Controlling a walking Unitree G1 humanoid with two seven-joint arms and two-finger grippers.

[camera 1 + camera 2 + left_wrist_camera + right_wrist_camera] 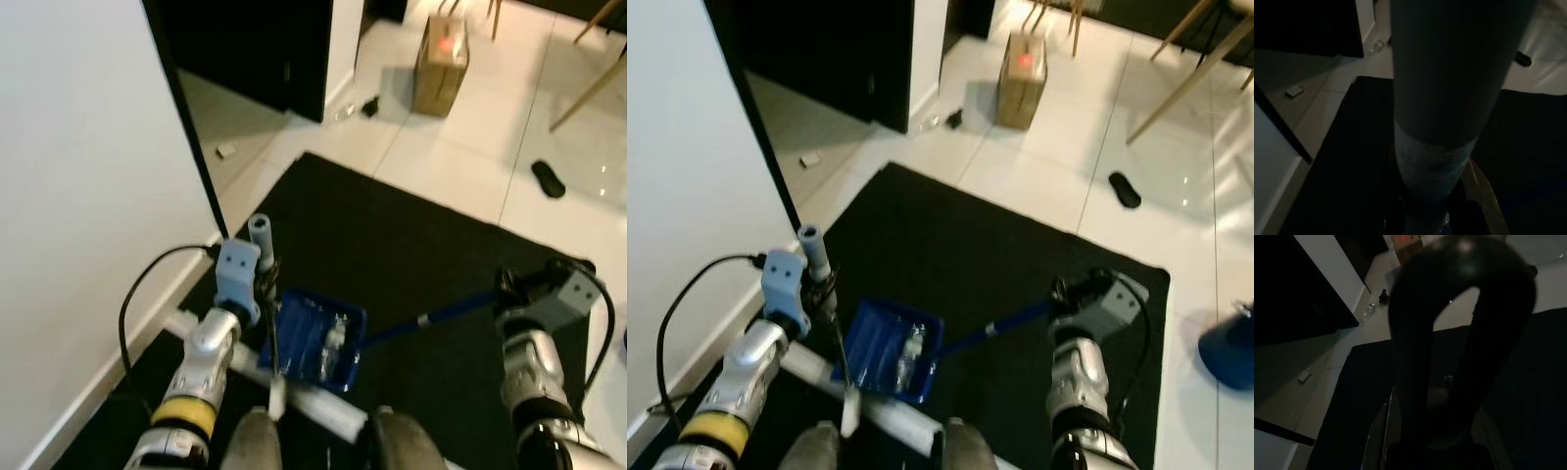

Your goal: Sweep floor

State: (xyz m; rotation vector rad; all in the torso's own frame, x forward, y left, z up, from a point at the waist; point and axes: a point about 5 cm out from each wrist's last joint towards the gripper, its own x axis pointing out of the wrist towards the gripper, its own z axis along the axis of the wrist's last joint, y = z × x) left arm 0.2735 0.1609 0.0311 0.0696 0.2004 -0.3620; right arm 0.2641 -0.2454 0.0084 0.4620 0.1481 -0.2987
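We take the black rug [411, 274] as our landmark. Nearest us, at its near edge, our left gripper [263, 294] is closed around the grey broom handle [261, 238], which stands upright; the left wrist view shows that handle close up between the fingers. Just beside it, on the rug, lies the blue dustpan [315, 338] with a clear plastic bottle [335, 343] lying in it. The dustpan's blue handle [1014, 320] runs across the rug to our right gripper [1070, 294], which grips its end; the right wrist view shows the black loop [1459, 323] of that handle held in its fingers. Beyond the rug's far edge, on the white tiles, a black shoe [549, 178] lies, and farther off stand a cardboard box [440, 67] and some small litter [226, 150] near the dark doorway
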